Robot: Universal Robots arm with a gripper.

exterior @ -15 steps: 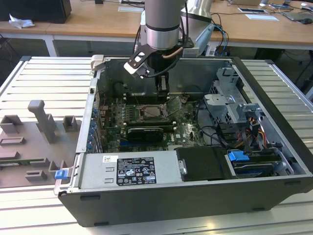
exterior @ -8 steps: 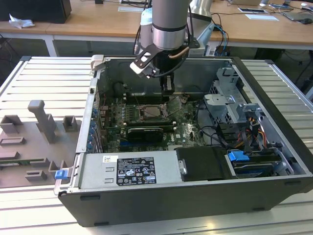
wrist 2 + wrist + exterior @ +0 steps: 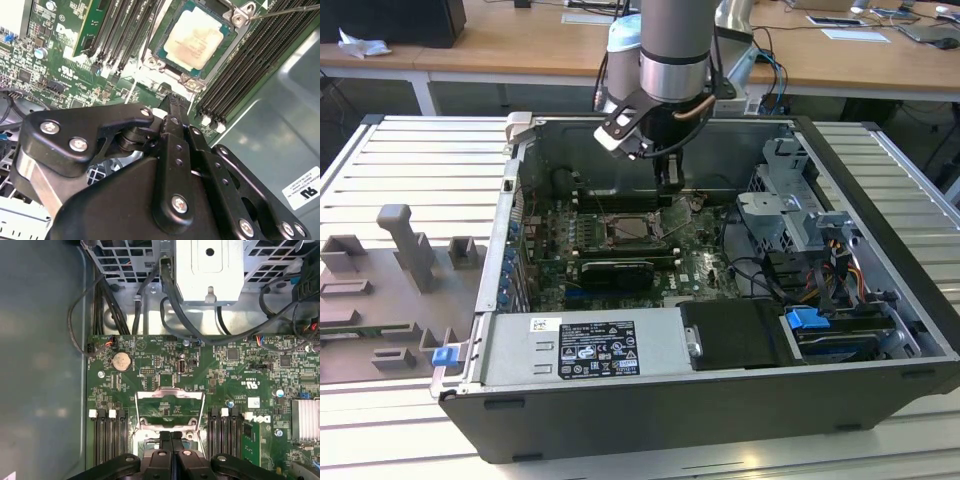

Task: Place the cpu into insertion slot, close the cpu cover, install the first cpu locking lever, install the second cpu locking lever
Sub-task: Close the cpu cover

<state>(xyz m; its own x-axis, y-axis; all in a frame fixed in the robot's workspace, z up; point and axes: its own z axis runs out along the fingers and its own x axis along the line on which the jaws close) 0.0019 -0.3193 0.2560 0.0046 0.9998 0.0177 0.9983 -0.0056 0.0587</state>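
Observation:
The cpu [image 3: 194,38] lies flat in the insertion slot [image 3: 239,20], pale beige face up, on the green board inside the open computer case [image 3: 880,190]. The cpu cover [image 3: 170,394], a thin silver frame with a window, stands raised on its hinge at the edge of the slot. My gripper [image 3: 171,439] hangs just above that raised cover with its black fingers pressed together and nothing between them. In the exterior view the gripper [image 3: 670,183] sits slightly to the right of and behind the slot [image 3: 630,228]. A thin wire lever [image 3: 285,11] sticks up beside the slot.
Long black memory slots [image 3: 240,75] flank the socket on both sides. A metal drive cage [image 3: 790,210] with cables stands at the exterior view's right, and a power supply box [image 3: 585,345] at the front. A grey fixture plate [image 3: 390,290] lies outside the case on the left.

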